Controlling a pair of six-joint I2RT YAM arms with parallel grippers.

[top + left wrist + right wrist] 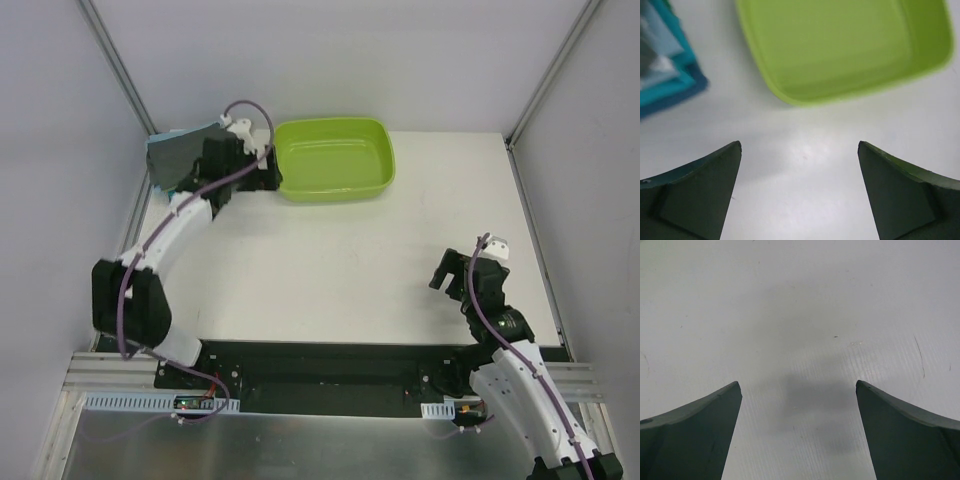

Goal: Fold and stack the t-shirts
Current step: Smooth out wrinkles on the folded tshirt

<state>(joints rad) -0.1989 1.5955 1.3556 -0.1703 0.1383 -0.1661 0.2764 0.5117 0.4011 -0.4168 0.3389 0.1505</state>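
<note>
A folded stack of t-shirts (178,160) lies at the table's far left corner, a dark grey one on top and teal edges showing beneath. In the left wrist view the stack's teal and pale blue layers (665,75) show at the upper left. My left gripper (250,172) hovers between the stack and the tub, open (799,145), with only bare table between its fingers. My right gripper (452,270) is over the near right part of the table, open (798,384) and holding nothing.
A lime-green plastic tub (333,158) stands at the far middle of the white table (330,260), right of the stack; its inside (840,45) shows nothing in it. Frame posts rise at the far corners.
</note>
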